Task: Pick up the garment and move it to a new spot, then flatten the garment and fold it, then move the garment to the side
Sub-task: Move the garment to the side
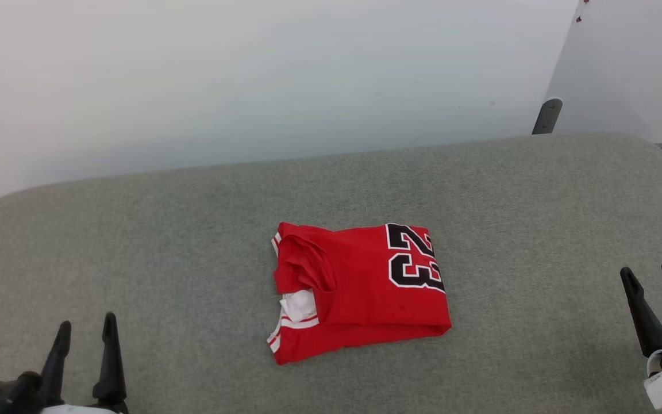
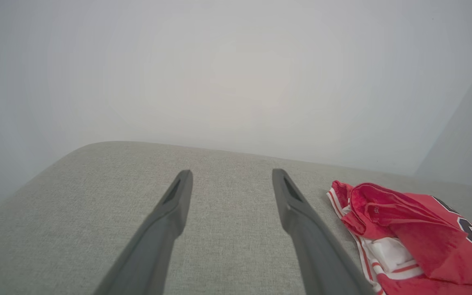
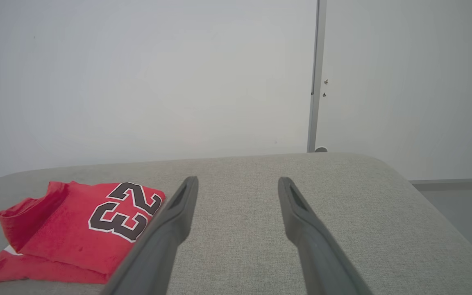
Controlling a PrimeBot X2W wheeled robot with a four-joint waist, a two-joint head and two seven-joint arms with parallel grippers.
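Head view shows the garment [image 1: 365, 287] lying folded into a compact, roughly square bundle near the middle of the grey fabric-covered counter [image 1: 135, 241]. It is red, with a black, white-outlined "23" on its top layer toward the robot's right. At its left edge are a bunched red fold, a patch of white cloth and white-striped trim. The left pincer [image 1: 87, 321] sits at the lower left, above the counter and well apart from the garment, with its two dark fingers spread and nothing between them. The right pincer [image 1: 646, 269] sits at the lower right, likewise released and empty, also well apart from the garment. From the left wrist view, the garment's striped, bunched edge lies to the right of that pincer's right finger [image 2: 301, 213], with bare grey fabric between the fingers. From the right wrist view, the numbered side of the garment shows to the left of that pincer's left finger [image 3: 174, 221]. A pale wall [image 1: 250, 75] rises behind the counter.
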